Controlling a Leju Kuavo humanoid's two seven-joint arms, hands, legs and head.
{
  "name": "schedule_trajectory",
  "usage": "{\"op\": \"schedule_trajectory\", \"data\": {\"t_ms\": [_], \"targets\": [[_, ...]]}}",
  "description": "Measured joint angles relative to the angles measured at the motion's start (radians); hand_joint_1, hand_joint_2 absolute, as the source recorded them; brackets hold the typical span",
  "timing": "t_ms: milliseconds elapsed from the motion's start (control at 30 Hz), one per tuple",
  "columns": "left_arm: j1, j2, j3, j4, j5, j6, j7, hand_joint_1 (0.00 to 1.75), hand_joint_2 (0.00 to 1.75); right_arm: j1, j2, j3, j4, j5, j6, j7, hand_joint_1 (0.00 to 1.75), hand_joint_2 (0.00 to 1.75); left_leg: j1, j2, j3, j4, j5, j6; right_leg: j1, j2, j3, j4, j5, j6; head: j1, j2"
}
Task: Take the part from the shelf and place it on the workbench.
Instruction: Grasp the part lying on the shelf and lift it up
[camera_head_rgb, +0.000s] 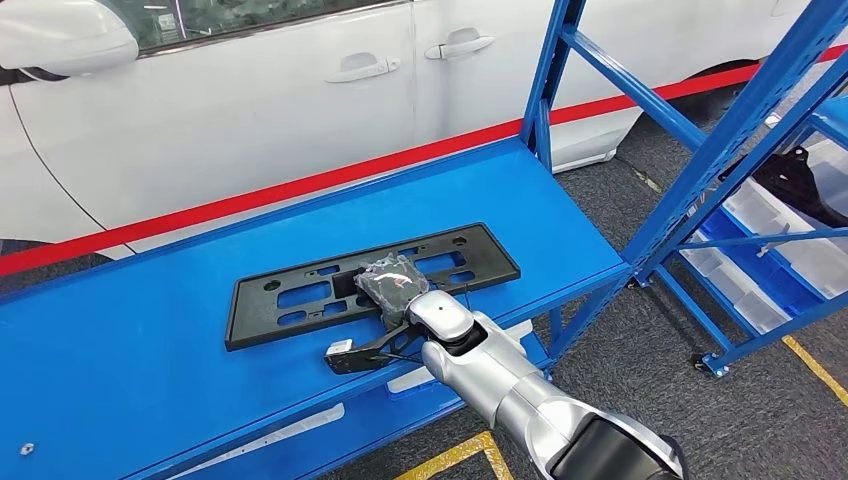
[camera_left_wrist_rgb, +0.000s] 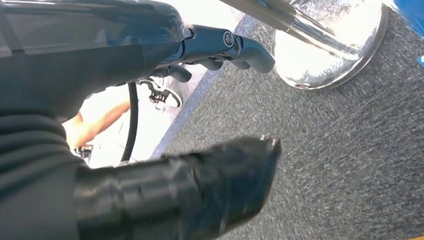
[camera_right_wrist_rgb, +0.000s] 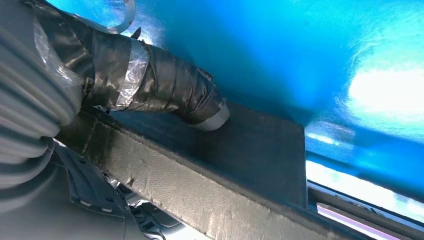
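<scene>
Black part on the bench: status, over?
Right robot hand grips black part, thumb pressed underneath. Part is tilted, near edge raised off blue workbench. Left robot hand hangs over grey floor, holding nothing. Nothing in the way.

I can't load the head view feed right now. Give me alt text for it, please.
The right robot hand rests on a long flat black plastic part with cut-out slots, which is held with its near edge raised off the bright blue workbench top. A white car stands behind the bench, and a blue metal shelf rack holding clear bins stands to the right.
</scene>
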Motion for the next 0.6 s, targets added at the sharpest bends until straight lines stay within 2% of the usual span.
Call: {"op": "schedule_trajectory", "data": {"t_ms": [200, 333, 600], "targets": [[0.002, 0.0, 0.004, 0.0, -0.006, 0.005, 0.008, 0.0, 1.75, -0.003, -0.002, 0.002, 0.0, -0.009, -0.012, -0.002, 1.75, 1.75, 0.0, 0.0, 0.0, 0.0, 0.0, 0.0, 0.0, 0.0, 0.0, 0.0, 0.0, 0.0, 0.0, 0.0], [0.01, 0.0, 0.004, 0.0, -0.022, 0.032, 0.0, 0.0, 1.75, -0.004, -0.014, 0.0, -0.027, -0.045, -0.073, -0.002, 1.75, 1.75, 0.0, 0.0, 0.0, 0.0, 0.0, 0.0, 0.0, 0.0, 0.0, 0.0, 0.0, 0.0, 0.0, 0.0], [0.038, 0.0, 0.004, 0.0, -0.027, 0.063, -0.005, 0.0, 1.75, 0.005, -0.092, -0.071, -0.31, -0.017, -0.159, 0.003, 1.75, 1.75, 0.0, 0.0, -0.003, 0.001, 0.0, 0.0, -0.001, 0.0, -0.003, 0.0, 0.0, 0.0, 0.0, 0.0]]}}
